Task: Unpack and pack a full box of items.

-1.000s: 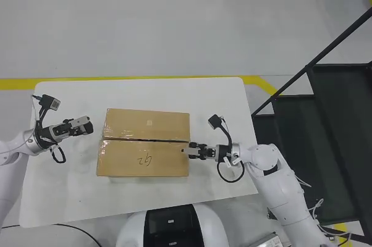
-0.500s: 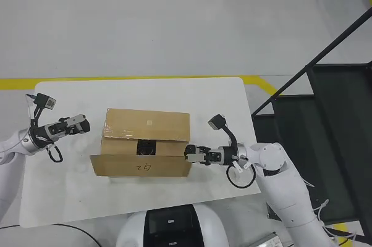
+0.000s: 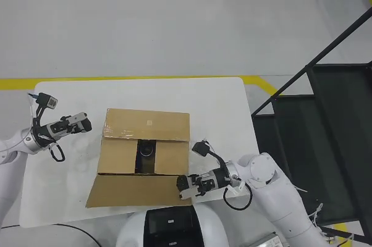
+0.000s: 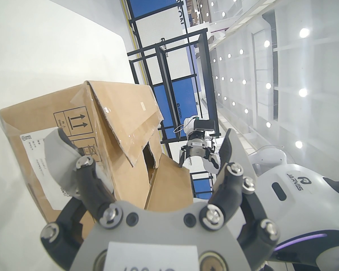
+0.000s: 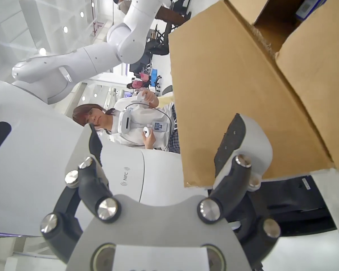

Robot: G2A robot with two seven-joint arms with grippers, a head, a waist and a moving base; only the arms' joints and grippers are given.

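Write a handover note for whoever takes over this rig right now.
Left gripper: open, beside the box's left end, apart from it.
Right gripper: open, at the right corner of the near flap.
Box: in the middle of the table. The near flap is folded out toward the robot and the far flap is closed. A dark item shows in the gap between the inner flaps.
Done: near flap opened.
Left: open the far and inner flaps, unpack the items, repack.

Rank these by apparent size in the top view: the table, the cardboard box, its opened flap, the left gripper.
1. table
2. cardboard box
3. opened flap
4. left gripper
The gaps in size are clear, so there are no ties.
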